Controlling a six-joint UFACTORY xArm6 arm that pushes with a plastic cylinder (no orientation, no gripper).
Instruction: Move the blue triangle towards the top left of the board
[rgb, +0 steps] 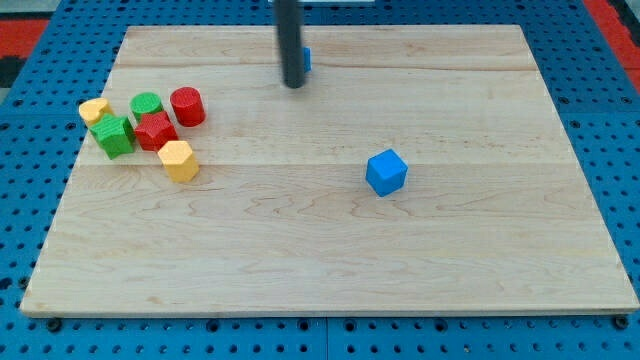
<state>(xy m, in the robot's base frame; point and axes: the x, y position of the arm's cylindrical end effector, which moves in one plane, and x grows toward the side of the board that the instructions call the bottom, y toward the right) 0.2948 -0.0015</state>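
Note:
A dark rod comes down from the view's top; my tip (293, 84) rests on the board near the top centre. A blue block (306, 60), mostly hidden behind the rod, shows only as a small sliver on the rod's right side; its shape cannot be made out, though it may be the blue triangle. My tip is just in front of it and slightly to its left, and whether they touch is hidden. A blue cube (386, 172) sits right of centre, well apart from my tip.
A cluster lies at the view's left: a yellow block (94, 110), a green cylinder (147, 105), a red cylinder (187, 106), a green star (114, 136), a red block (155, 131), a yellow hexagonal block (178, 160). The wooden board (320, 260) lies on blue pegboard.

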